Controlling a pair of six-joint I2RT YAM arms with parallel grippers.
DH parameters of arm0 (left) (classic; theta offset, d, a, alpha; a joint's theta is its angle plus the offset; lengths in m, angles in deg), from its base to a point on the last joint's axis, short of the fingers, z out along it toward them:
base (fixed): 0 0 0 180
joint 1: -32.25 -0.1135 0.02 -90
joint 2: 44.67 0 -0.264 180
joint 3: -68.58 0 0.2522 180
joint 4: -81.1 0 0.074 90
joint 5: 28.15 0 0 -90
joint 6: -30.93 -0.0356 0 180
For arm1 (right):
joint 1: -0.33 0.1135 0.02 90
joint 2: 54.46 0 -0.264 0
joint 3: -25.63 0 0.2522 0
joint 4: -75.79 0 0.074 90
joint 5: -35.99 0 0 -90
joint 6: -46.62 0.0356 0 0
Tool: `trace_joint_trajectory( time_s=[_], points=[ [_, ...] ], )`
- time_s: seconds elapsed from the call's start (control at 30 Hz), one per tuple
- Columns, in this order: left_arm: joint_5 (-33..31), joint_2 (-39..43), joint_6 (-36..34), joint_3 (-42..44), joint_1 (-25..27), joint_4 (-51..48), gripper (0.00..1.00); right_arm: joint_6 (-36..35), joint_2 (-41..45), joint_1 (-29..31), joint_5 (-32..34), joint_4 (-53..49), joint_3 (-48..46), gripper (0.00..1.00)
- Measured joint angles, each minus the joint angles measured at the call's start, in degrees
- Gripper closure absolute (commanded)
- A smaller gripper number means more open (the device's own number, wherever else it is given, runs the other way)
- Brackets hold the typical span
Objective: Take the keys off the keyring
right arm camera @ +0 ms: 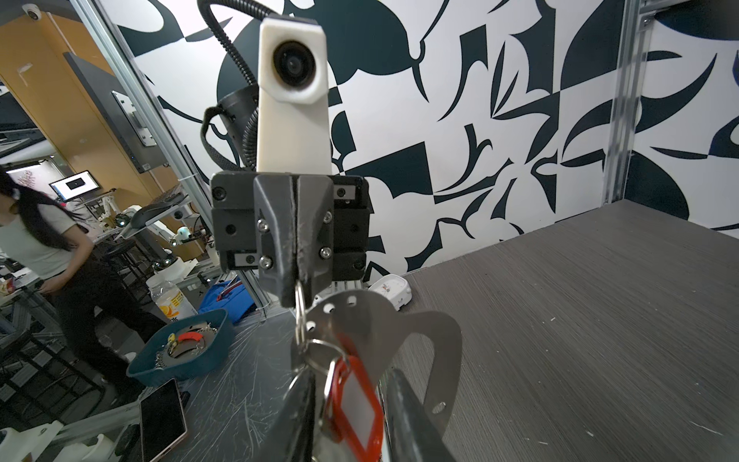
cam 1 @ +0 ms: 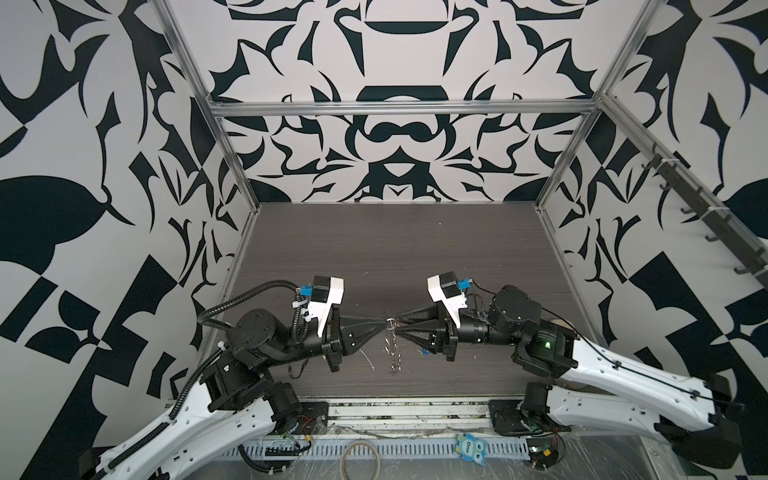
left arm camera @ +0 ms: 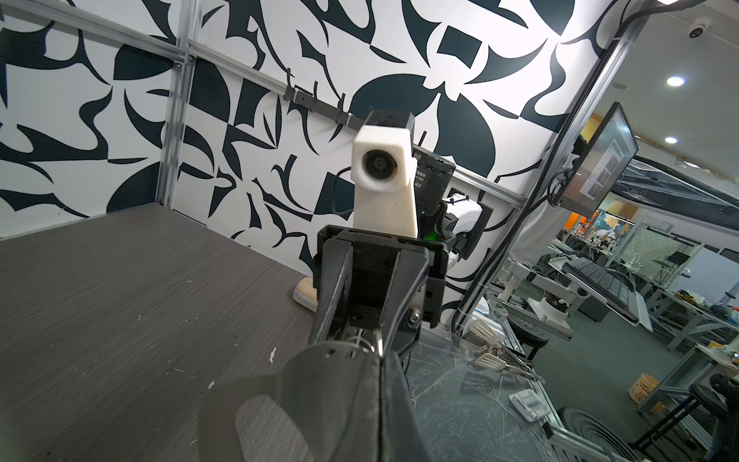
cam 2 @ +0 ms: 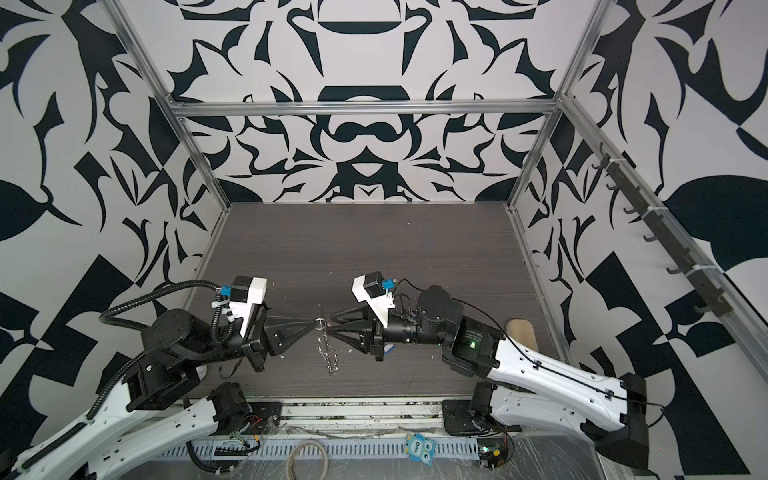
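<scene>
Busy black-and-white walls box in a dark wood-grain counter, and the two arms meet nose to nose over the middle of it.

Left tool is clamped right down. The right wrist view looks straight at it, and you can see a silver split ring pinched at the very tips. That ring goes through a hole near the edge of the keyring, the flat grey plate, so the plate hangs from that tool, up off the counter.

Right tool is a different story. Its jaws are partly apart, with one of the fingers on either side of the red tag. The tag dangles in the gap from its own ring on the plate. Bare space shows between the tag and that finger, so it doesn't look squeezed. Can't tell if the tips touch the rings though. The key that goes with the tag is mostly hidden, can't make it out.

In both top views the keyring shows edge-on, just a thin silvery strip with little rings running from the tips toward the near edge of the counter.

Small blue thing lies on the counter under the right tool, too small to say what it is. Few white scraps lie scattered on the counter too.
</scene>
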Motion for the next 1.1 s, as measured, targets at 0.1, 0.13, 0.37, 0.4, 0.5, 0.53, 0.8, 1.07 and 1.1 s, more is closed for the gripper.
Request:
trace_joint_trajectory(
  time_s=[0.1,0.13,0.37,0.4,0.5,0.53,0.8,1.07,1.1],
  points=[
    [-0.37,0.04,0.07,0.22,0.0,-0.02,1.0,-0.04,-0.61,0.02,0.17,-0.11,0.0,0.8],
    [-0.48,0.11,0.09,0.22,0.0,-0.02,1.0,0.0,-0.76,0.04,0.31,-0.2,0.0,0.84],
    [-2.34,0.42,0.17,0.55,0.0,-0.15,1.0,-1.09,-1.09,0.48,0.98,-2.03,0.46,1.0],
    [-2.6,0.42,0.17,0.55,0.0,-0.09,1.0,-1.38,-1.38,0.59,1.05,-2.64,0.94,1.0],
    [-2.99,0.42,0.17,0.57,0.0,0.02,1.0,-2.25,-2.82,1.36,1.42,-3.96,2.56,1.0],
    [-3.08,0.37,0.17,0.66,0.0,0.09,1.0,-2.49,-3.39,1.66,1.55,-4.44,3.08,1.0],
    [-3.17,-0.22,0.44,1.66,0.0,1.51,1.0,-4.5,-7.19,3.85,0.7,-5.68,4.72,1.0],
    [-4.52,2.25,0.33,2.21,0.0,1.27,1.0,-4.7,-6.64,4.07,2.99,-6.6,3.85,1.0],
    [-4.92,2.95,0.28,2.21,0.0,0.85,1.0,-4.68,-5.7,4.07,4.09,-6.73,3.13,1.0]
  ],
)
